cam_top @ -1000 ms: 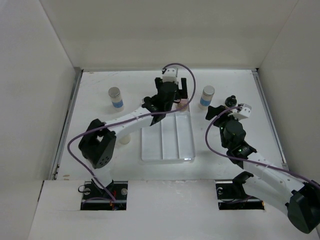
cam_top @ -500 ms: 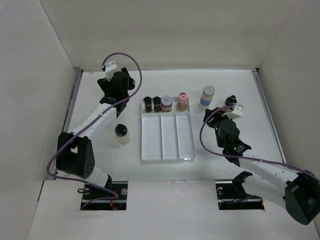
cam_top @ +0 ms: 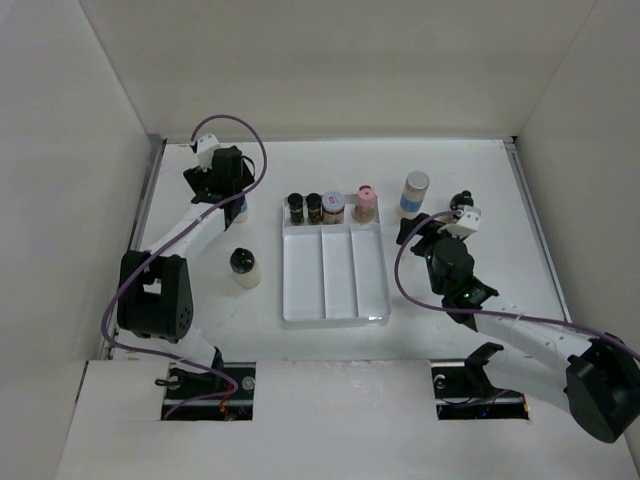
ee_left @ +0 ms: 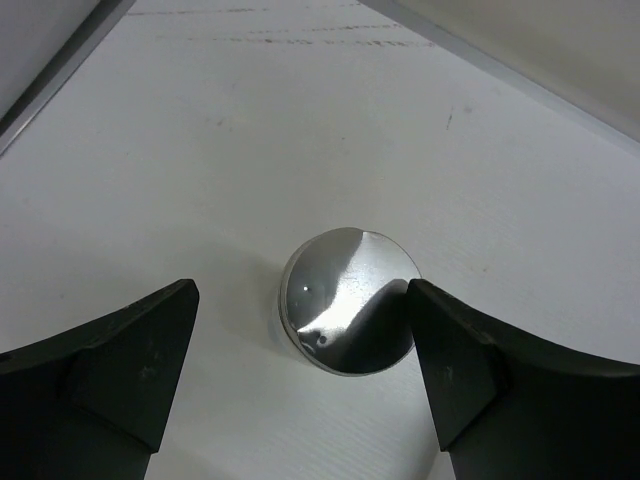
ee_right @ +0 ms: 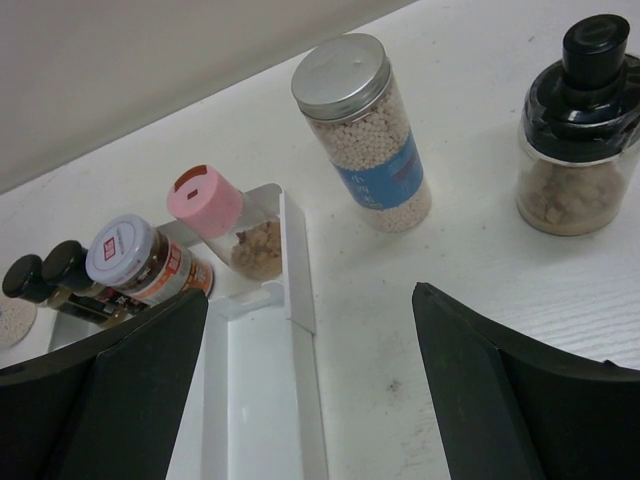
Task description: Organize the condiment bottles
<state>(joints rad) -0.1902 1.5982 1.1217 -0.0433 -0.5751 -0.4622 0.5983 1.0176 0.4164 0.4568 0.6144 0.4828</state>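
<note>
- The left gripper (ee_left: pixel 310 395) is at the far left of the table (cam_top: pixel 500 180), its fingers spread apart and grasping nothing.
- Directly below it stands the silver-lidded bottle (ee_left: pixel 350 300). The wrist view shows only its shiny lid, lying between the fingertips. The overhead view hides most of this bottle under the arm, so no label can be read.
- The right gripper (ee_right: pixel 310 400) sits right of the white tray (cam_top: pixel 335 300), its fingers also wide apart and holding nothing.
- Just beyond it stands the blue-label bottle (ee_right: pixel 365 140), a clear cylinder of pale round grains with a grey lid. The faint writing on its blue band is too small to read.
- To the right of that is the black-lidded jar (ee_right: pixel 578 140) of brown chunks. It shows no readable label, and the frame edge cuts off its right side.
- At the tray's far end, the pink-capped bottle (ee_right: pixel 215 210) stands in the right corner and holds brown granules.
- Left of it is the red-marked jar (ee_right: pixel 140 262). It has a red square with print on its pale lid and an orange label, both illegible.
- Further left, two black-capped bottles (cam_top: pixel 305 207) stand together. I cannot tell which compartments they occupy.
- The loose black-capped bottle (cam_top: pixel 243 267), pale-bodied, stands on the table left of the tray, apart from it.
</note>
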